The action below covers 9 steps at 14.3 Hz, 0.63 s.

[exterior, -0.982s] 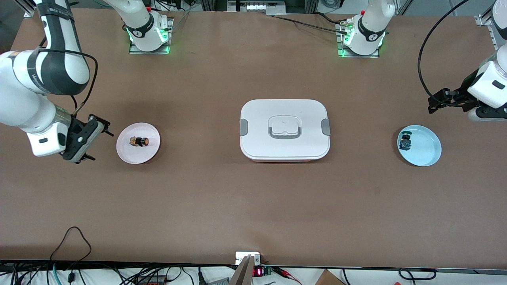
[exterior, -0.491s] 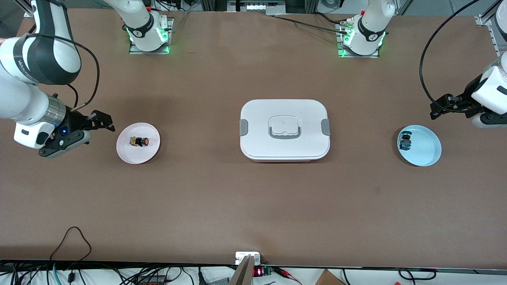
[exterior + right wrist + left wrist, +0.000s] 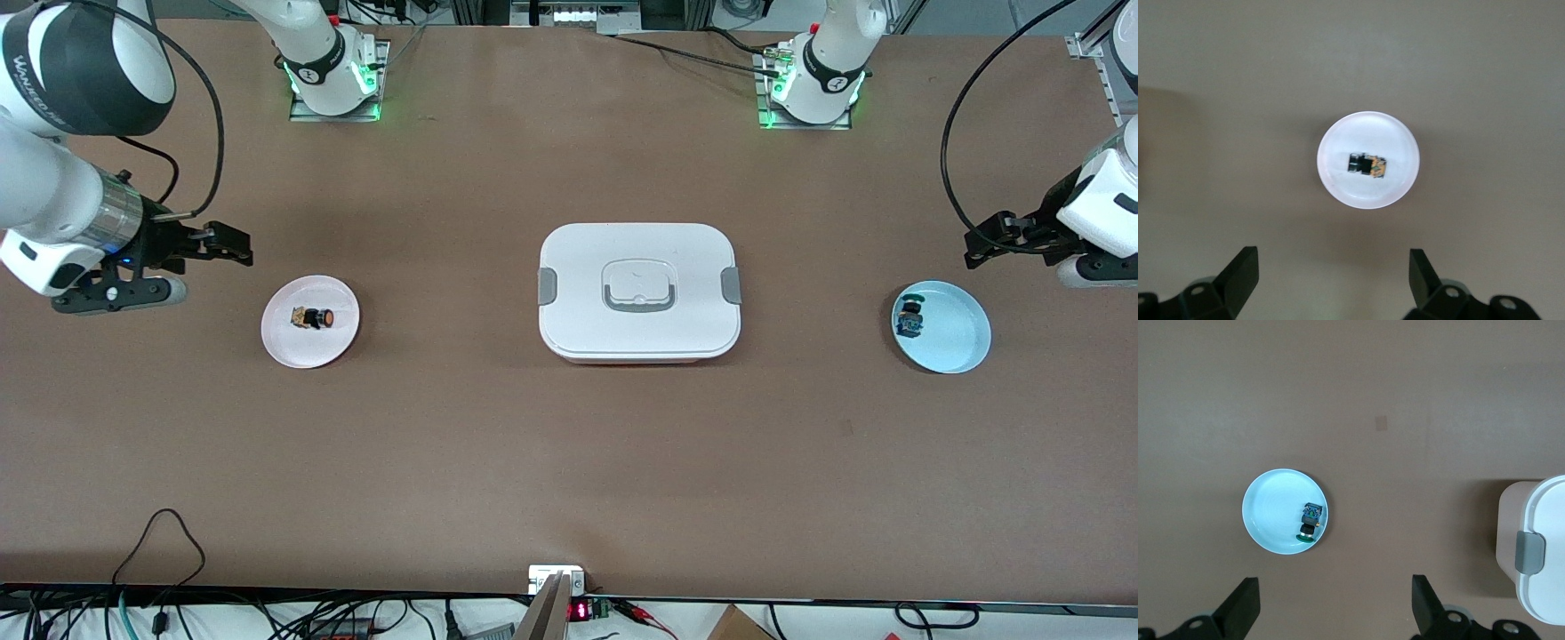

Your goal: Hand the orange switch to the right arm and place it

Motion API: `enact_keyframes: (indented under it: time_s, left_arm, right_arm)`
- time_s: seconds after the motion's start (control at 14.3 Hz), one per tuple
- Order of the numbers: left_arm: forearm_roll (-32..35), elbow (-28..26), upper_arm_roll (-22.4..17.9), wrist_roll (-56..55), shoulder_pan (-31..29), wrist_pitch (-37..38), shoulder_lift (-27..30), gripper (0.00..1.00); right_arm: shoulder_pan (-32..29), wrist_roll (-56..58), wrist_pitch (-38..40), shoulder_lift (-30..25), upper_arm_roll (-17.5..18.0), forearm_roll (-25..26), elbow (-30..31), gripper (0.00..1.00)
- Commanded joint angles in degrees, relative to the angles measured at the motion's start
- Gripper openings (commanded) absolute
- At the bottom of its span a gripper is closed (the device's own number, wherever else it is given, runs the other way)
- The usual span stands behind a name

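Bright, even overhead light (right wrist view slightly soft).

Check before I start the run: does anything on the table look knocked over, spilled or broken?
Nothing stands out. The orange switch lies on its side in the pink plate, a second component lies in the blue plate, and the white box sits closed between them.

You have 3 views. The front view looks down from high across the table (image 3: 569, 462) and faces both arm bases; it holds the whole tabletop. Each wrist view looks straight down from a lower height. The left one shares the blue plate (image 3: 1271, 497) (image 3: 965, 342) with the front view, the right one the pink plate (image 3: 1398, 140) (image 3: 293, 347).
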State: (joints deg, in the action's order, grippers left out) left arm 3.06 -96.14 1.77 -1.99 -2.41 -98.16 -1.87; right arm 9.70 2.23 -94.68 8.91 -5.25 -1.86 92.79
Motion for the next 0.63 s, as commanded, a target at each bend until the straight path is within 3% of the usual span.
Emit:
enact_keyframes:
  time_s: [0.0, 0.35, 0.56]
  left_arm:
    - [-1.39, 2.36, 0.33, -0.56, -0.05, 2.18, -0.77, 1.0]
    - [-1.3, 2.53, 0.6, -0.56, -0.05, 2.18, -0.86, 1.0]
    - [-1.3, 2.53, 0.6, -0.48, -0.05, 2.18, -0.85, 1.0]
  right_arm:
    - [-1.6, -1.43, 1.6, 0.06, -0.37, 2.38, -3.13, 1.0]
    - [-7.84, -3.37, 5.82, 1.02, -0.72, 2.3, -10.34, 1.0]
    - [-9.08, -2.58, 6.25, 0.41, -0.72, 3.26, -10.1, 1.0]
